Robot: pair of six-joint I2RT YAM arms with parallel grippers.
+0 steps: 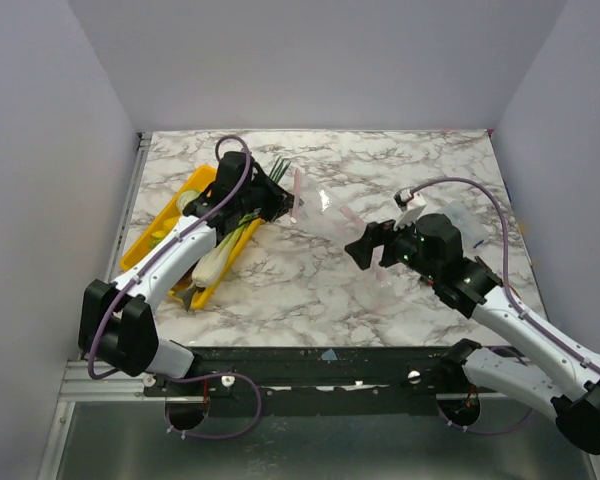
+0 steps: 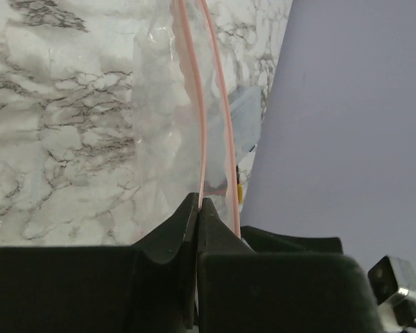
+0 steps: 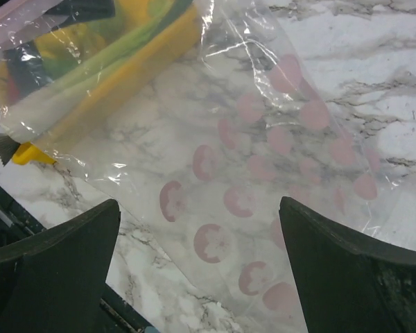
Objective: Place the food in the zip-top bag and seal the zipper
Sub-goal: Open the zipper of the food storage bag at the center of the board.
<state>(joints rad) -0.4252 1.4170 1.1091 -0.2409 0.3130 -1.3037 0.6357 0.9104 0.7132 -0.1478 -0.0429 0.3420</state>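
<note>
The clear zip-top bag with pink dots hangs in the air between the arms. My left gripper is shut on the zipper, a pink strip at the bag's left edge. In the left wrist view the gripper pinches one pink strip, and the other strip stands slightly apart to the right. My right gripper is open and empty just above the bag's body. The food, green stalks and pale pieces, lies in a yellow tray at the left. It shows through the plastic in the right wrist view.
A small clear packet lies behind my right arm. A dark green fork-like piece sticks up beside the left gripper. Grey walls close in the table on three sides.
</note>
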